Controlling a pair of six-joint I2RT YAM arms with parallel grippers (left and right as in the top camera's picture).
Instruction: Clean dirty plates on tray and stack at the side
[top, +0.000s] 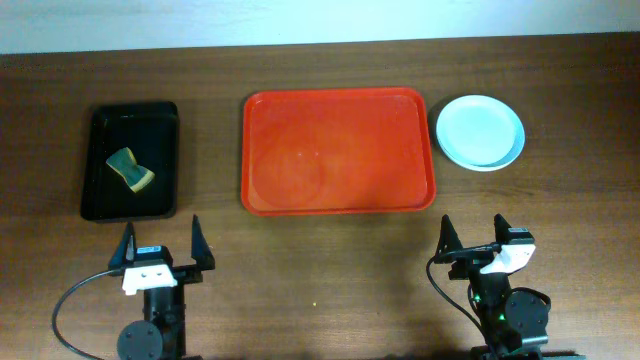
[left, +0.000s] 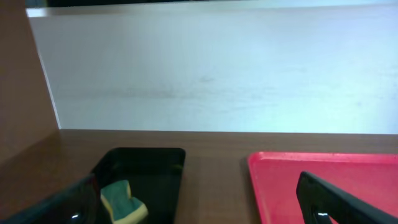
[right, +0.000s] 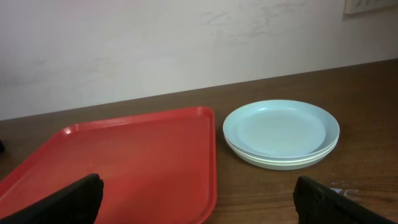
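The red tray (top: 338, 150) lies at the table's middle with nothing on it; it also shows in the left wrist view (left: 323, 180) and the right wrist view (right: 124, 162). The plates (top: 480, 131) are stacked on the table just right of the tray, a pale blue-green one on top; the stack shows in the right wrist view (right: 281, 132). My left gripper (top: 161, 245) is open and empty near the front edge, left of centre. My right gripper (top: 474, 235) is open and empty near the front edge, below the stack.
A black tray (top: 131, 162) at the left holds a green and yellow sponge (top: 130, 169), also in the left wrist view (left: 123, 200). A pale wall runs behind the table's far edge.
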